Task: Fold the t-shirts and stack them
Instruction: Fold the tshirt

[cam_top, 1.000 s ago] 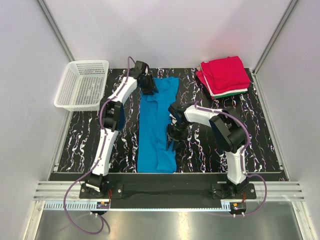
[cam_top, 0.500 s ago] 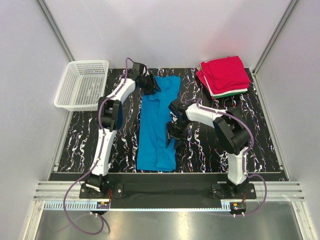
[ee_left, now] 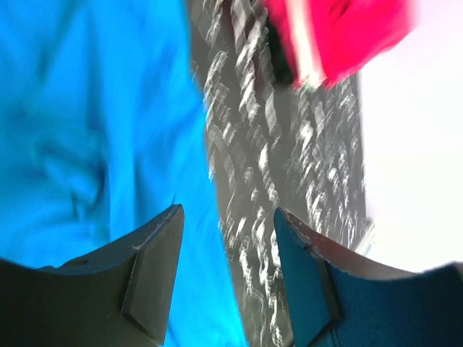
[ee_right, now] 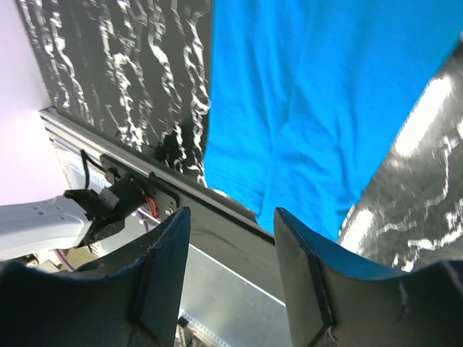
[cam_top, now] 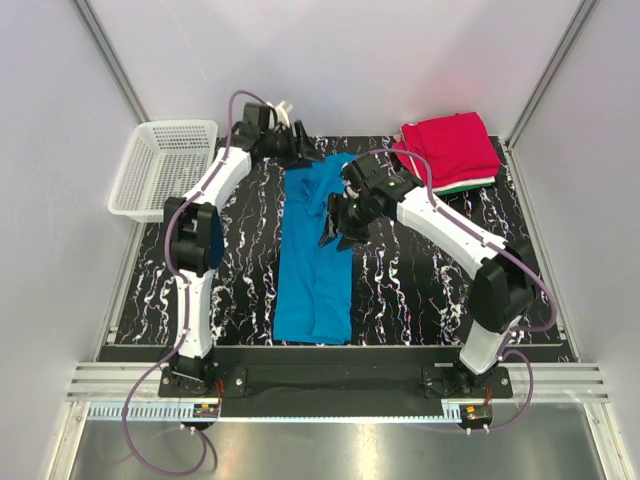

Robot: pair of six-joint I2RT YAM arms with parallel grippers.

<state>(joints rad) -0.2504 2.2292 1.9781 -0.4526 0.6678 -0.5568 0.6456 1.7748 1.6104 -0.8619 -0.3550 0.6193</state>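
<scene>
A bright blue t-shirt [cam_top: 313,260] lies folded lengthwise into a long strip down the middle of the table, also seen in the left wrist view [ee_left: 87,108] and the right wrist view [ee_right: 311,108]. Folded t-shirts [cam_top: 450,150] are stacked at the back right, red on top with white and green edges below; the left wrist view shows them blurred [ee_left: 340,36]. My left gripper [cam_top: 303,152] [ee_left: 228,275] hangs open by the blue shirt's far left corner, holding nothing. Raised over the shirt's right edge, my right gripper [cam_top: 333,230] [ee_right: 228,275] is open and empty.
A white mesh basket [cam_top: 165,170] stands at the back left. The table [cam_top: 420,280] is black with white marbling. The metal rail [ee_right: 181,191] at the near edge and the left arm's base [ee_right: 43,224] appear in the right wrist view.
Both grippers have opened wider and let go of the blue shirt. The right gripper rose and moved toward the far end; the left gripper drew back toward the far edge.
</scene>
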